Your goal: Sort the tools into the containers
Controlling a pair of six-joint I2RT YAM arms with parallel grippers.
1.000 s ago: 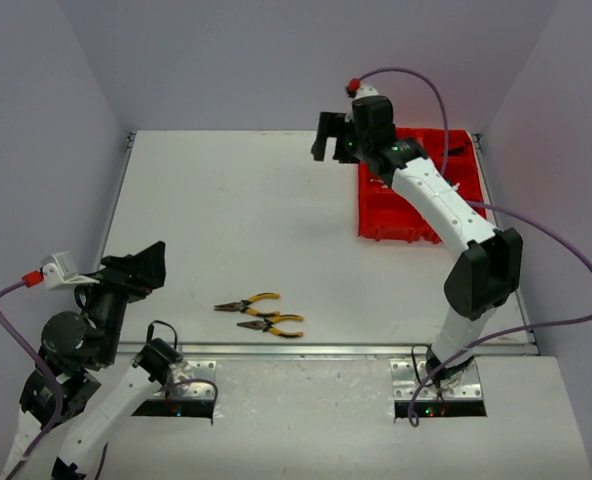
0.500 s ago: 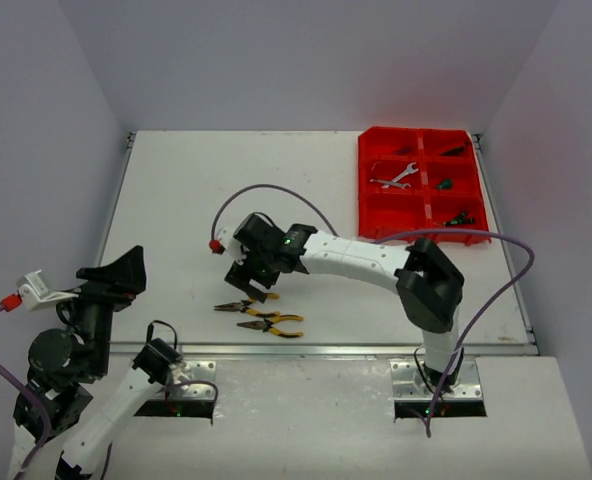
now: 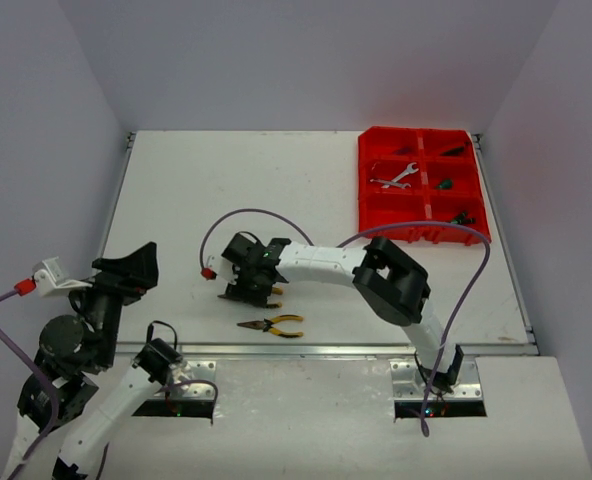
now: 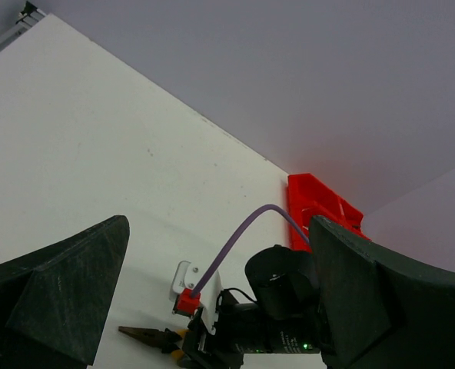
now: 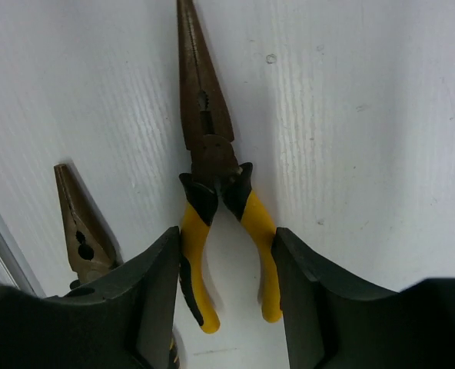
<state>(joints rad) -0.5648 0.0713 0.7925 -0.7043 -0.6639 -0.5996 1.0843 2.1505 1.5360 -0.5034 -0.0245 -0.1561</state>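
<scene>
Pliers point(image 5: 212, 154), the farther of two yellow-handled pairs, lie on the desk point(image 3: 226, 190) close to its near edge, left of centre, directly under the right pincer point(image 5: 226, 238). Its fingers stand apart astride the handles, not visibly clamped, and the long axis runs between them, nose away from the wrist. The second pair point(image 3: 271, 324) lies just beside, nearer the edge. The left pincer point(image 4: 218, 229) hangs wide apart at the left. The red tray point(image 3: 421, 232) sits far right, across open desk.

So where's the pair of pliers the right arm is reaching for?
In the right wrist view the pliers lie flat on the table with their yellow handles between the fingers of the right gripper, beside a second pair near the table's front edge.
</scene>
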